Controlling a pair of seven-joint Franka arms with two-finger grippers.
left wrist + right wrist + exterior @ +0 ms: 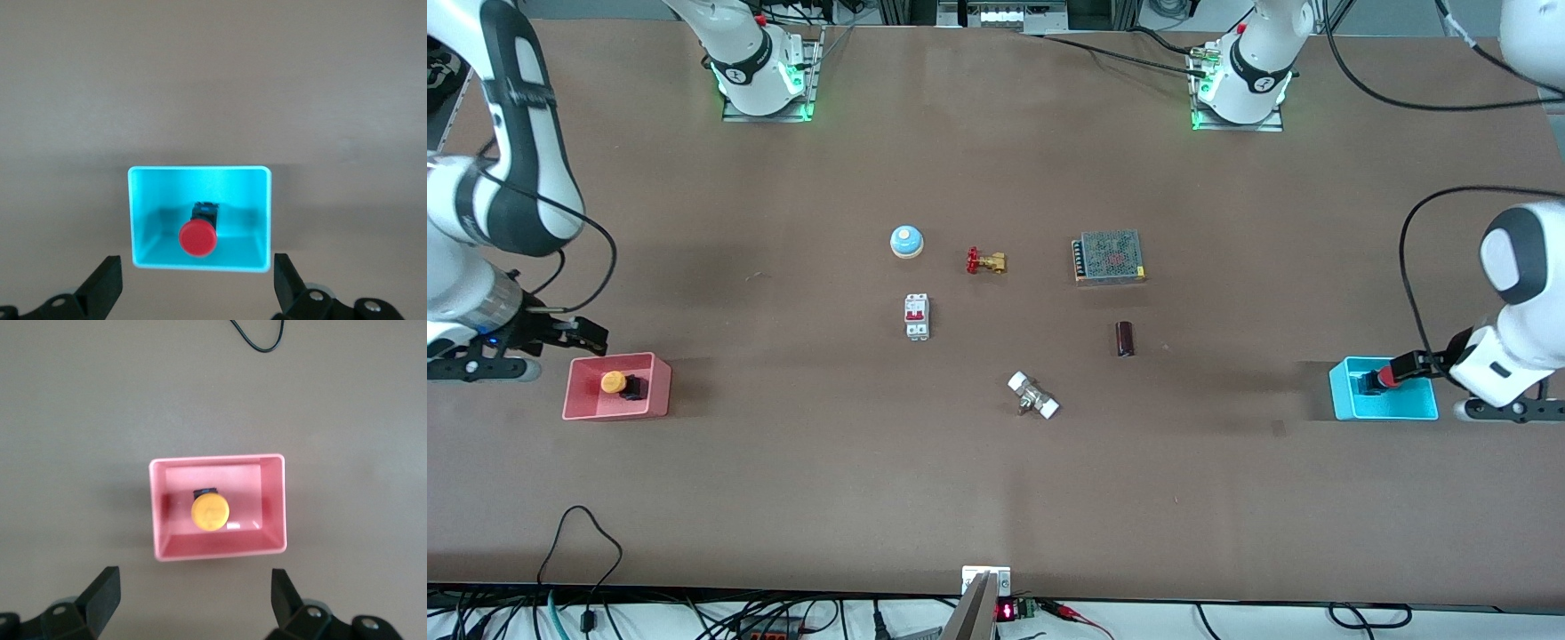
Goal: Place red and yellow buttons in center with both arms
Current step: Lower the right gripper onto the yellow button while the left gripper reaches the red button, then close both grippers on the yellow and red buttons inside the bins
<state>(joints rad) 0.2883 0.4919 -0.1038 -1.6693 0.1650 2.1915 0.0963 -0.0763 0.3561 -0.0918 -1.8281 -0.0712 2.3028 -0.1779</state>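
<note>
The yellow button (613, 382) lies in a pink bin (660, 391) at the right arm's end of the table; it also shows in the right wrist view (210, 512) inside that bin (273, 513). The red button (1385, 377) lies in a cyan bin (1414, 407) at the left arm's end; it also shows in the left wrist view (197, 238) inside that bin (140, 213). My right gripper (590, 336) (193, 595) is open and empty, over the table just beside the pink bin. My left gripper (1403, 365) (197, 283) is open and empty, over the cyan bin's rim. The center (1005, 333) is brown tabletop with several objects on it.
Around the center lie a blue dome bell (906, 241), a brass valve with a red handwheel (985, 261), a meshed power supply box (1109, 257), a white circuit breaker (917, 316), a dark cylinder (1125, 339) and a white-ended metal fitting (1033, 396).
</note>
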